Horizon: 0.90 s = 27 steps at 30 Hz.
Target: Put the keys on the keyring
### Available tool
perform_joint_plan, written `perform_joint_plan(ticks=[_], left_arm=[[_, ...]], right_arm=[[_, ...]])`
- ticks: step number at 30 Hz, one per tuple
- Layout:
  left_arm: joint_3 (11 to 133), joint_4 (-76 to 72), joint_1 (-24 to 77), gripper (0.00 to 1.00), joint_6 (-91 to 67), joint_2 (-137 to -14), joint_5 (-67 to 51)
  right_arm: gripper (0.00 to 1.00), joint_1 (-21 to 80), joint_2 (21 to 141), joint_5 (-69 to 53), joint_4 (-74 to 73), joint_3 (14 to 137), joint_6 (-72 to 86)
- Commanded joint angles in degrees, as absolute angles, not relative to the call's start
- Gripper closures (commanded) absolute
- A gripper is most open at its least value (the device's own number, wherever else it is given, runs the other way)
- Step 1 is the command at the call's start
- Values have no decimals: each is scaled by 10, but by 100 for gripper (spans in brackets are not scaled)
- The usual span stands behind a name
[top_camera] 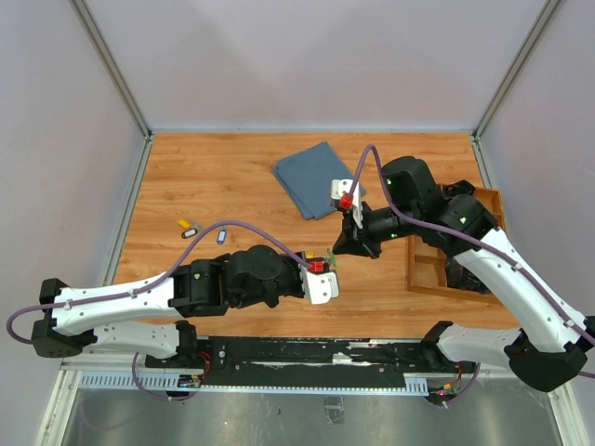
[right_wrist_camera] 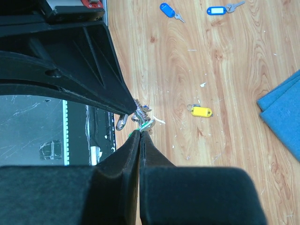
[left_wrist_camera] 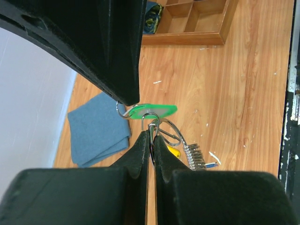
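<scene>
A: Left pincer (left_wrist_camera: 151, 137): pressed together on the thin silver wire keyring (left_wrist_camera: 170, 134), nipping one strand right at the tips. Right pincer (right_wrist_camera: 141, 135): pressed together too, seemingly on the end of the tiny metal key with the green oblong plastic tag (left_wrist_camera: 153, 111).

B: Location of ring and key?

A: Both up off the orange wood-grain table (top_camera: 232, 177), mid-air between the two arms, near the front middle. Tag end looks to touch the ring wire. Short silvery chain bit (left_wrist_camera: 194, 157) hanging off the ring. Threaded or not: too small to tell.

B: Rest of the keys?

A: Lying loose on the wood: dark-blue-tagged key (right_wrist_camera: 167, 9), light-blue-tagged key (right_wrist_camera: 216, 10) with a white label, and yellow-tagged key (right_wrist_camera: 201, 111) nearer the pincers. None on the ring.

B: Handling notes?

A: Ring: probably light, springy, slick steel; likely to swivel or pop out of a tip pinch. Best held on the wire well away from the split end, leaving that end free. Key: likely near weightless, tag stiff and smooth. Best taken flat across the tag faces, with the small loop at its end left clear to feed onto the wire. Expect fiddly work: little margin, easy to drop.
</scene>
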State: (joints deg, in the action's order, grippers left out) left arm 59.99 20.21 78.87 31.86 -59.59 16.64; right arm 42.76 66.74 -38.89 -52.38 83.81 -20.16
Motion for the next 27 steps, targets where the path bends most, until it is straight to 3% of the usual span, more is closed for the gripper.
perform_joint_plan(ticks=[1, 10, 27], left_arm=[[612, 177, 788, 100, 316, -597, 159], [611, 181, 788, 100, 312, -590, 154], [616, 196, 788, 99, 323, -580, 96]], right_arm=[[99, 436, 663, -377, -506, 828, -196], [100, 436, 646, -363, -516, 830, -231], [99, 437, 741, -499, -686, 928, -392]])
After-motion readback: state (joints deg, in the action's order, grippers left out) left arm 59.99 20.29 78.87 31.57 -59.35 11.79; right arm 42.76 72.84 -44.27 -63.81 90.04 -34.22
